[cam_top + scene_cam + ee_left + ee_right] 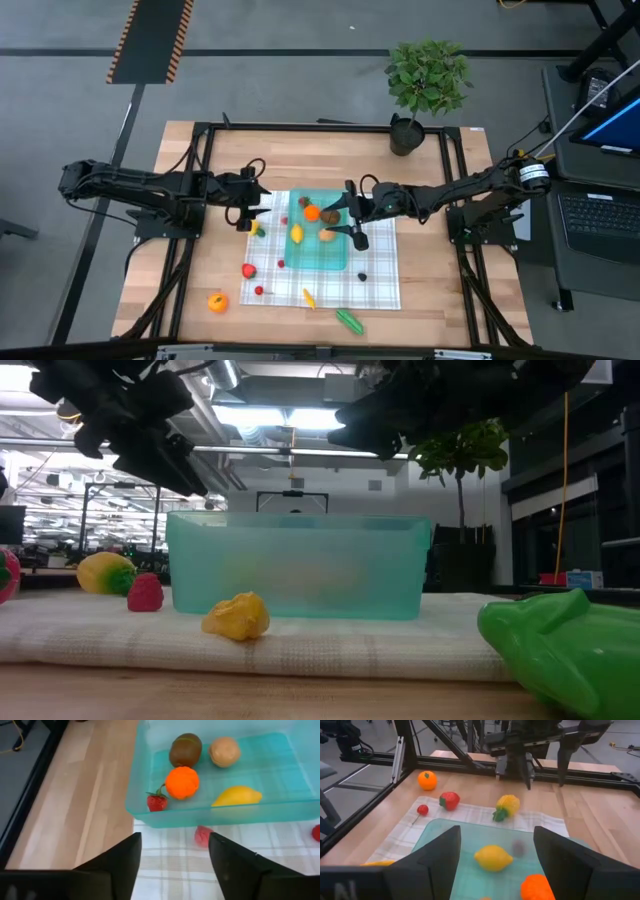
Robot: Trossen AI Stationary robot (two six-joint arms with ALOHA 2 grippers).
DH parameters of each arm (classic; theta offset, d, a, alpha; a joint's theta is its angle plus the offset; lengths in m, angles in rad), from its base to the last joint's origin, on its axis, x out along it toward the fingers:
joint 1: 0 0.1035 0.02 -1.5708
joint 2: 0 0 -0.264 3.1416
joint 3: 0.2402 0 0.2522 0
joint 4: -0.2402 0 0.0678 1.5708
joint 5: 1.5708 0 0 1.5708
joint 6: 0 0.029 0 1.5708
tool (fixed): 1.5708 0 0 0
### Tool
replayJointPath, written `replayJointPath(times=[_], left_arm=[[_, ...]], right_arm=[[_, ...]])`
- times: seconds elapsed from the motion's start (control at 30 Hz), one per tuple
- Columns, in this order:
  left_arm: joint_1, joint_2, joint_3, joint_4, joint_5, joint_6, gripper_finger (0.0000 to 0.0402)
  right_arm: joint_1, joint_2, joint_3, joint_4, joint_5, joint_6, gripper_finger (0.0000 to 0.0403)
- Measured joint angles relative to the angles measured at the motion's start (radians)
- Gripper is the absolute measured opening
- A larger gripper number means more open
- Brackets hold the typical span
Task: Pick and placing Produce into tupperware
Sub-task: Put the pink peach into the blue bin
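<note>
High view: the tupperware [322, 238] lies on the checked cloth [380, 285] (several produce pieces inside), between both grippers. Left gripper [252, 212] fingers stand apart beside its rim; right gripper [355, 218] fingers apart above it.

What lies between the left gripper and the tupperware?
In the high view, a small red raspberry lies on the checked cloth, between the open left gripper and the tupperware.
</note>
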Motion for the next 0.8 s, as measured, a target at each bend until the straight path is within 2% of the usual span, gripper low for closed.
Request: replayJointPath(times=[0.17, 0.5, 0.63, 0.8], left_arm=[[-0.011, 0.000, 0.000, -0.017, 0.042, -0.009, 0.0238], [-0.010, 0.013, 0.000, -0.023, 0.079, -0.039, 0.0226], [-0.009, 0.059, 0.001, -0.020, 0.124, -0.039, 0.0220], [-0.009, 0.142, 0.001, 0.019, 0.126, -0.037, 0.0219]], right_arm=[[0.000, 0.000, 0.000, 0.000, 0.000, 0.000, 0.0251], [0.000, 0.000, 0.000, 0.000, 0.000, 0.001, 0.0251], [0.000, 0.000, 0.000, 0.001, -0.001, 0.001, 0.0251], [0.000, 0.000, 0.000, 0.000, -0.001, 0.002, 0.0251]])
